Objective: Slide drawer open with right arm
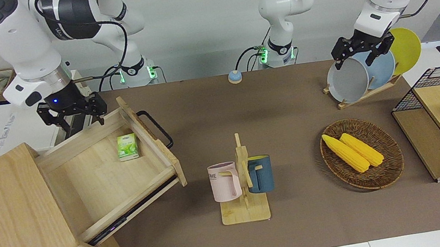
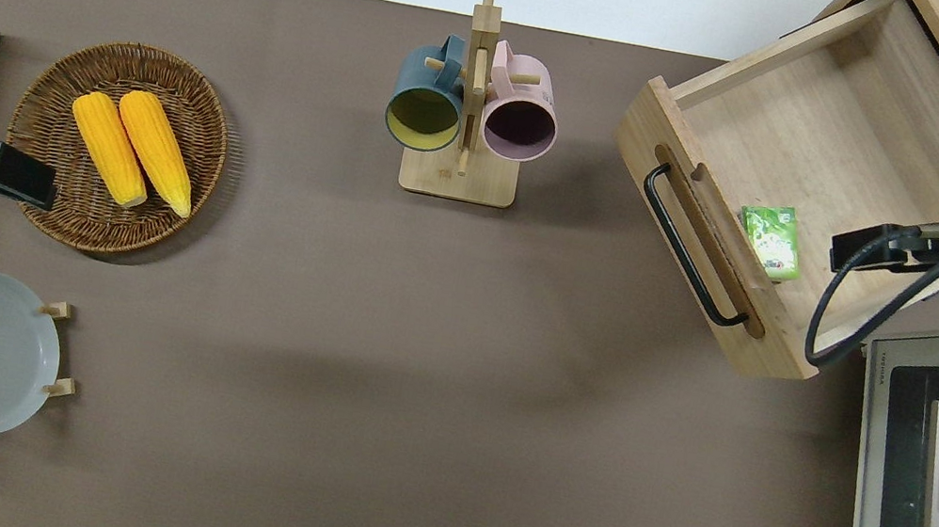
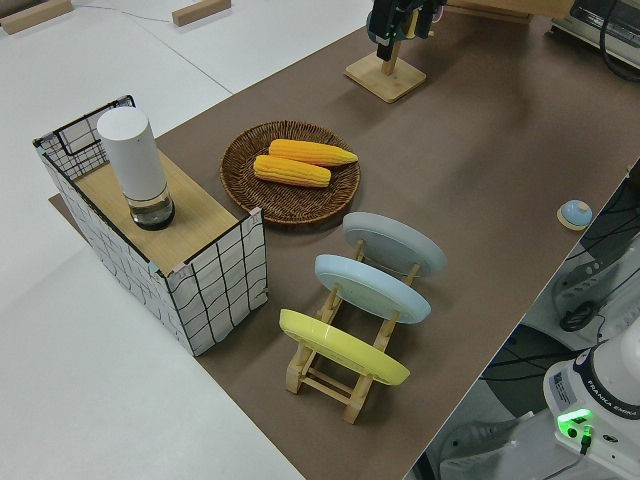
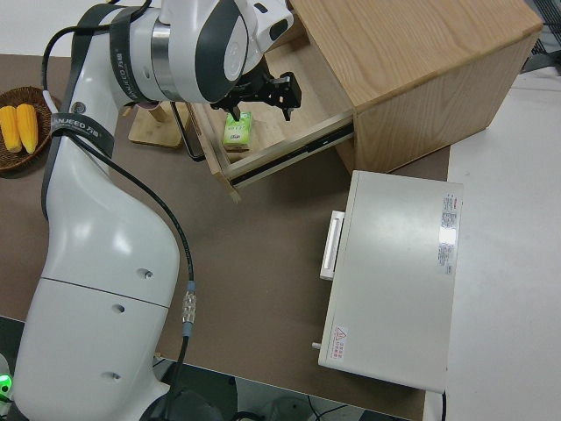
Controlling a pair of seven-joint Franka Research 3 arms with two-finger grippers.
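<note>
Over drawer (image 1: 123, 171), right claw (image 1: 72, 116) open (empty)

The setting was a robotics lab: two bench-mounted arms, a brown-matted tabletop (image 1: 286, 101), staged toaster oven (image 2: 918, 491) and dish rack (image 3: 340, 375).
</note>
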